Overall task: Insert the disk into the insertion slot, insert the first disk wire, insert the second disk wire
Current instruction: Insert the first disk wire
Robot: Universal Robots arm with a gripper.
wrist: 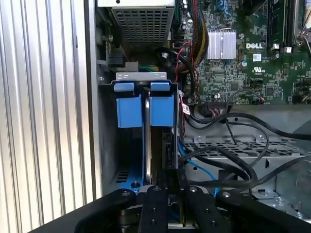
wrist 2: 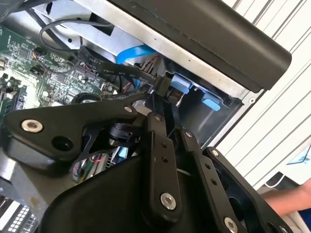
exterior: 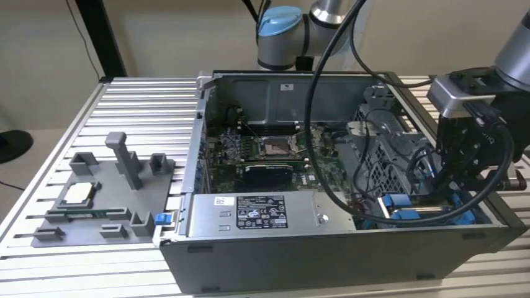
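Note:
The disk stands on edge in the insertion slot, a thin silver strip between bright blue bracket tabs. In the exterior view the disk shows as silver metal between blue rails in the insertion slot, at the case's front corner on the exterior view's right. My gripper reaches down into that corner, its fingers drawn together on the black plug of a flat black disk wire, close to the blue tabs. The gripper hangs right beside the disk's edge. Whether the plug touches the disk is hidden.
The open computer case lies on a slatted aluminium table. Inside are the motherboard, a labelled power-supply box and a perforated cage crossed by black cables. A grey fixture stands at the exterior view's left. A person's arm shows beyond the case.

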